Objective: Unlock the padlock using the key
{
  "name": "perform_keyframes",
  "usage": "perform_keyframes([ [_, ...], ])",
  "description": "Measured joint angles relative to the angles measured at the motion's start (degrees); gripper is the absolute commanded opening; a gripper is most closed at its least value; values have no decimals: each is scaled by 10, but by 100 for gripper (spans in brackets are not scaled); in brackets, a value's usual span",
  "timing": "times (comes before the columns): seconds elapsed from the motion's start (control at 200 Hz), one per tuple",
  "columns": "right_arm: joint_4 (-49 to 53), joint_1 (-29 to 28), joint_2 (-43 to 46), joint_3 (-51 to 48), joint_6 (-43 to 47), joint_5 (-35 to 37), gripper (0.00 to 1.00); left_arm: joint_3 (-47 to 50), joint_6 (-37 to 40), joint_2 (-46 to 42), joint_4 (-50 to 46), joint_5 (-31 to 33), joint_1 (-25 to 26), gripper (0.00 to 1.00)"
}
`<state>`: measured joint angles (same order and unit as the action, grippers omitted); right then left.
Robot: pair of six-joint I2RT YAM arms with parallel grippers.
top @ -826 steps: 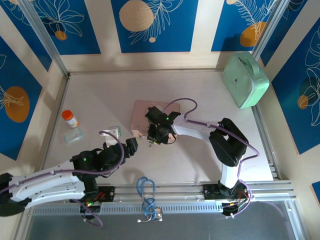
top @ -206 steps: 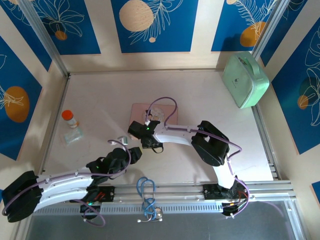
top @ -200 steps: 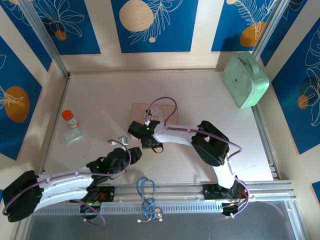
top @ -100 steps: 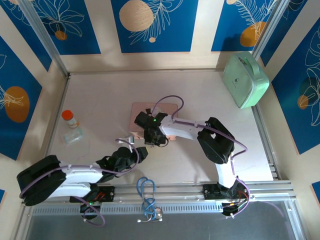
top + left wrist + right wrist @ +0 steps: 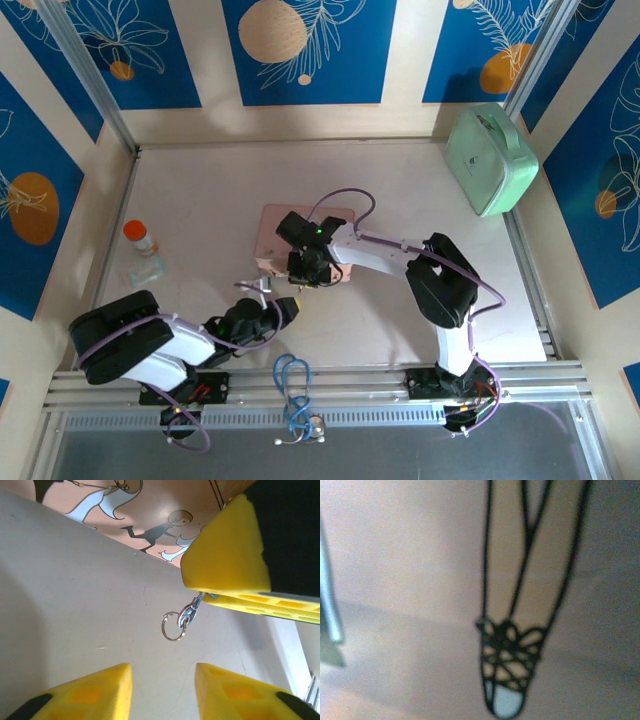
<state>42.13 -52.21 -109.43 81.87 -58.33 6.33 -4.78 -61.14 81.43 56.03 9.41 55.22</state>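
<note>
A small silvery key [image 5: 190,612] with a thin wire ring [image 5: 173,628] hangs from my right gripper [image 5: 201,593], whose yellow fingers [image 5: 225,555] are shut on the key's blade just above the table. In the top view my right gripper [image 5: 306,274] points down at the near edge of the pink picture tin [image 5: 283,222]. My left gripper [image 5: 163,674] is open just in front of the key, with bare table between its yellow fingertips [image 5: 102,680]. From above, the left gripper [image 5: 285,309] sits low, near the right one. The padlock is hidden.
An orange-capped bottle [image 5: 139,237] and a clear packet [image 5: 147,271] lie at the left. A mint green case [image 5: 490,160] leans at the back right. A blue cable loop [image 5: 292,384] hangs at the front rail. The tin's printed lid [image 5: 420,555] is blurred and close.
My right gripper is still at the tin's near edge. My left arm folded in toward its base, its gripper sliding right toward the key.
</note>
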Motion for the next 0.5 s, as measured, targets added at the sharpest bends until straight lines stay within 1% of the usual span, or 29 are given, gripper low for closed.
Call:
perform_keyframes([
  [0.085,-6,4,6,-2,0,-15,0,-4,2,0,2,-2,0,30],
  [0.19,-10,8,6,-2,0,-25,0,-11,2,0,6,-3,-5,29],
  [0.315,-12,10,7,-2,0,-31,0,-18,3,2,14,-5,-22,25],
  [0.5,-21,10,7,-2,0,-43,0,-39,14,36,30,-23,-41,18],
])
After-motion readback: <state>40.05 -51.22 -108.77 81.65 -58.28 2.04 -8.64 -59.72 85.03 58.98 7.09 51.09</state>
